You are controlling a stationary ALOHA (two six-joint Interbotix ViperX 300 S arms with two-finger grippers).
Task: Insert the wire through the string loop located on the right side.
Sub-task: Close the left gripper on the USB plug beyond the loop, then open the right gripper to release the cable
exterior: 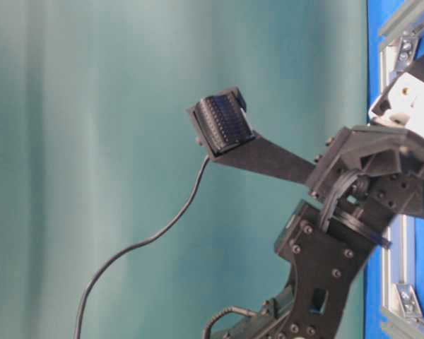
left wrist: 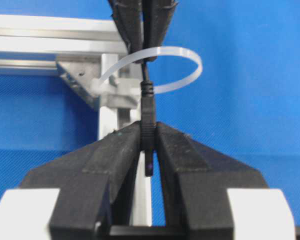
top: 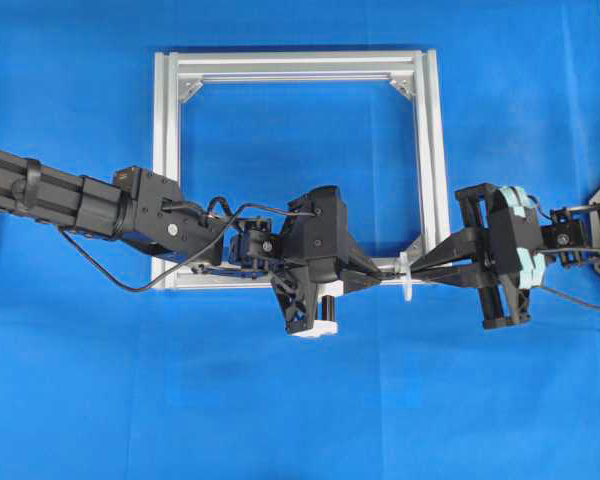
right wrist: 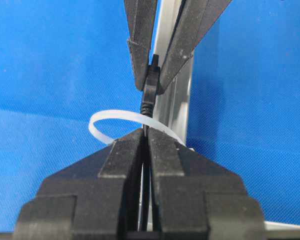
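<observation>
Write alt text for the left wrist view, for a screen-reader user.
The left gripper is shut on the plug end of the thin black wire, which runs up through the white translucent string loop to the right gripper at the top, shut on it. Behind is a corner of the silver aluminium frame on a blue cloth.

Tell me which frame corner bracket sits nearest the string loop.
The corner bracket at the frame's lower right in the overhead view, beside the string loop; the others sit farther.

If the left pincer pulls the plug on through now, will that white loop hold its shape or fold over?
Probably it flexes. The thin white translucent string loop is a slender band anchored at one end on the silver aluminium frame. The black wire's plug looks stiffer, held straight by the left pincer and right pincer.
</observation>
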